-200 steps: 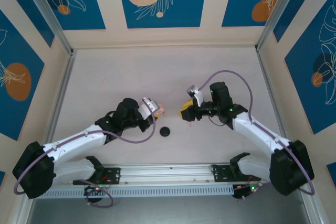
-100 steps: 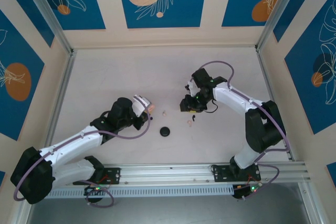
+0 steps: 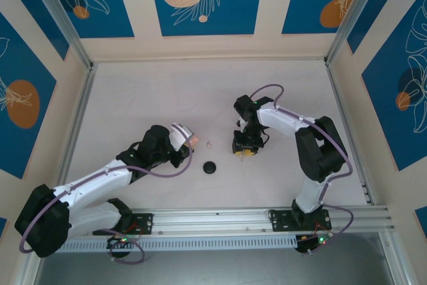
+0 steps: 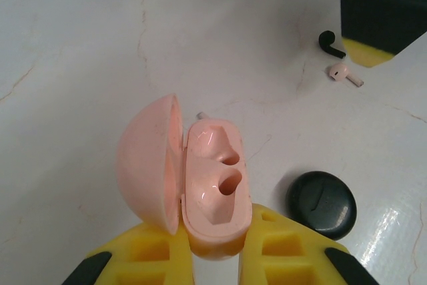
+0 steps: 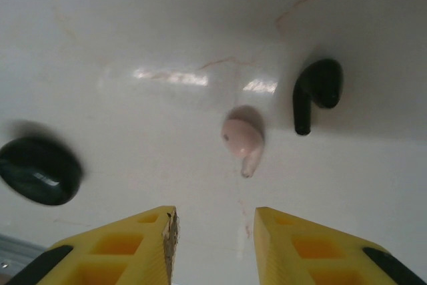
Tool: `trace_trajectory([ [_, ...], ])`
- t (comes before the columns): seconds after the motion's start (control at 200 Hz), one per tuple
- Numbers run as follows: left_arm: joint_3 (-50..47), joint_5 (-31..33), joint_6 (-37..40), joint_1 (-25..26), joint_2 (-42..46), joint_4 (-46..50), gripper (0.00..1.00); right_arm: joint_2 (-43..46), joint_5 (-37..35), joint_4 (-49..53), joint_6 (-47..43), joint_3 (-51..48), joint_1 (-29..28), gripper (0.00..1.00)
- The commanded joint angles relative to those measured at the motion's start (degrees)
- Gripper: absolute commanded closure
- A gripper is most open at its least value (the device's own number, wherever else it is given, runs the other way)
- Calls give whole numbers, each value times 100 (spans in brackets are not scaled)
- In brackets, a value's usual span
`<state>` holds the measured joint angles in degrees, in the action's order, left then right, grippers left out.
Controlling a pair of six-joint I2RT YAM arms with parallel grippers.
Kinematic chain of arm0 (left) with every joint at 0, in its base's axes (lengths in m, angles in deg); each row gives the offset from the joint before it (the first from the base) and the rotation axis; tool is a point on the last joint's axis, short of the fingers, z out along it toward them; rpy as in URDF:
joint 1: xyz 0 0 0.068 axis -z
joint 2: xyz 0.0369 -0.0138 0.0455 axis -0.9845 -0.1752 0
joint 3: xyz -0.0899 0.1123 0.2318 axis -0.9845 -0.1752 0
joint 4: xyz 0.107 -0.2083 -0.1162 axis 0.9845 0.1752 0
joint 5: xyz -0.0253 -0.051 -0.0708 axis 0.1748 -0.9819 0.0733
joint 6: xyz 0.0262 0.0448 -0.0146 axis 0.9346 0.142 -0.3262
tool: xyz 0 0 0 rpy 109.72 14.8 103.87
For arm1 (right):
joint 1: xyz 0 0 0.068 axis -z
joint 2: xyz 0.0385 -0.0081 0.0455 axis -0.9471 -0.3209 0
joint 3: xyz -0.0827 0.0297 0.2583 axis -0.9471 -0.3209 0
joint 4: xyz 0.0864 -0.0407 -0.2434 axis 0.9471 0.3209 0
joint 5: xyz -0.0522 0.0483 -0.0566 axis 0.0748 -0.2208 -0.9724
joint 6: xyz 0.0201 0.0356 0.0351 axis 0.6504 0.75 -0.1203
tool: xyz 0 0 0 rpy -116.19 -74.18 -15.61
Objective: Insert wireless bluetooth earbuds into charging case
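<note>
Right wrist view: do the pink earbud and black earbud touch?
Apart. The right wrist view shows a plain gap between the pink earbud and the black earbud.

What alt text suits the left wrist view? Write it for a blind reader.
The left gripper holds an open pink case, lid swung left, both sockets empty. On the white table to its right lies a shut black case; farther off lie a black earbud and a pink earbud.

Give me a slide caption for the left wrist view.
Left fingers hold the open, empty pink case, a closed black case lying nearby.
</note>
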<state>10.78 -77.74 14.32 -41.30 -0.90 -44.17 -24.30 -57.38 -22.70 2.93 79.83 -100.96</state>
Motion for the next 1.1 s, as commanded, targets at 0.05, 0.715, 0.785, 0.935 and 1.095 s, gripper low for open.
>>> trace_trajectory([
  [0.05, -40, -160, -10, -51, 44, -138, 90, -251, -222, 236, 66, 252, -45, 64],
  [0.715, -112, -248, -160, -57, 45, -293, 90, -998, -615, 53, -19, 427, -197, 71],
  [0.785, -112, -248, -168, -56, 45, -280, 90, -1005, -650, 5, -32, 390, -197, 74],
  [0.935, -112, -315, -185, -57, -14, -305, 90, -888, -669, -126, -23, 309, -206, 81],
  [1.095, -156, -584, -190, -56, -174, -566, 90, -462, -692, -417, 12, 111, -232, 82],
])
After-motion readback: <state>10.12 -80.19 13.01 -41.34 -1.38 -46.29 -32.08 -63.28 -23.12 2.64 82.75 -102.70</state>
